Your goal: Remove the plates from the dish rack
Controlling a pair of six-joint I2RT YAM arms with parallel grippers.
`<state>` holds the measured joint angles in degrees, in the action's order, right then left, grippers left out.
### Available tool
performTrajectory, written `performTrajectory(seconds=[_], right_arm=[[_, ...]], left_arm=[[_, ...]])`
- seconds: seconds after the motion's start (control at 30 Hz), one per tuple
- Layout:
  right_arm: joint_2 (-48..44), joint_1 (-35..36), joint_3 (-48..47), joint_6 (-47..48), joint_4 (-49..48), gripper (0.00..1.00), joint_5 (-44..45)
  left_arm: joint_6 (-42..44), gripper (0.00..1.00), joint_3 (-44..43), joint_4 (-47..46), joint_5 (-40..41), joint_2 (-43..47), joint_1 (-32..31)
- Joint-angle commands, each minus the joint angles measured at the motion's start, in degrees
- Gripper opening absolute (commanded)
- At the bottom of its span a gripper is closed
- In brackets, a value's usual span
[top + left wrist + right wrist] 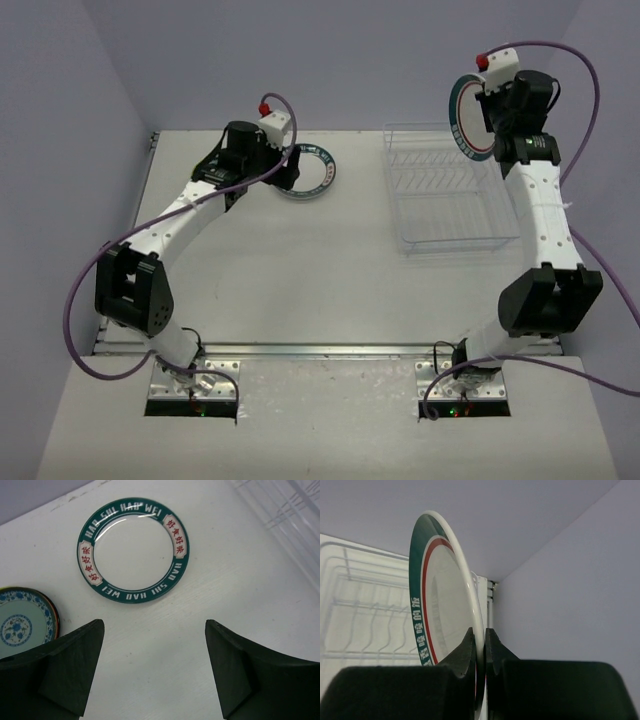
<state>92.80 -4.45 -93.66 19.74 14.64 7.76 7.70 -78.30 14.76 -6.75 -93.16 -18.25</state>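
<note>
A white plate with a green lettered rim [310, 174] [133, 550] lies flat on the table at the back. My left gripper [283, 170] [155, 672] hovers open just beside it, holding nothing. A small teal-patterned plate [24, 622] lies at the left edge of the left wrist view. My right gripper [497, 112] [485, 647] is shut on the rim of a second green-rimmed white plate [465, 118] [440, 605], held on edge above the back of the clear wire dish rack [450, 190] [360, 610]. No plates show in the rack's slots.
Purple walls close in at the back and on both sides, with the right wall [570, 580] close beside the right gripper. Purple cables [590, 120] loop off both arms. The table's near edge [330, 350] runs by the arm bases.
</note>
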Motion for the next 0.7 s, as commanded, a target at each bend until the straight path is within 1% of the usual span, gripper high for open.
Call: performTrajectory(seconds=[0.0,0.13,0.23,0.3,0.33,0.4,0.53,0.67], right_arm=[[-6.06,0.5,-4.49,-3.42,5.93,0.0,-15.89],[-9.82,0.5,-1.06,-4.75,10.11,0.0,-29.0],[-11.14,0.68,1.58,-7.64,11.96,0.0,-38.8],[-10.95,1.09,2.07,-9.83,14.42,0.0,-45.8],[-10.58,1.96,1.89,-10.23,15.41,0.0,-47.34],[-9.0,4.17,1.15,-9.45,18.6,0.0,-49.3],[-8.5,8.61,2.96,-7.34,19.73,0.0,-50.05],[-7.24,11.23,3.02,-6.18,21.95,0.0,-51.13]], left_arm=[[-2.11,0.79,1.33,-5.72,-12.63,6.51,0.58],[-2.79,0.78,2.42,-7.04,-20.99,9.35,0.58],[-3.32,0.77,2.63,-6.83,-27.37,9.93,0.49],[-3.65,0.75,2.8,-6.48,-29.95,10.13,0.13],[-3.64,0.74,2.81,-6.3,-30.68,10.46,-0.04],[-2.64,0.73,2.89,-5.38,-29.74,11.02,-0.35],[0.41,0.71,2.26,-3.07,-26.99,11.32,-1.38],[6.86,0.69,1.02,2.1,-22.91,10.06,-4.73]])
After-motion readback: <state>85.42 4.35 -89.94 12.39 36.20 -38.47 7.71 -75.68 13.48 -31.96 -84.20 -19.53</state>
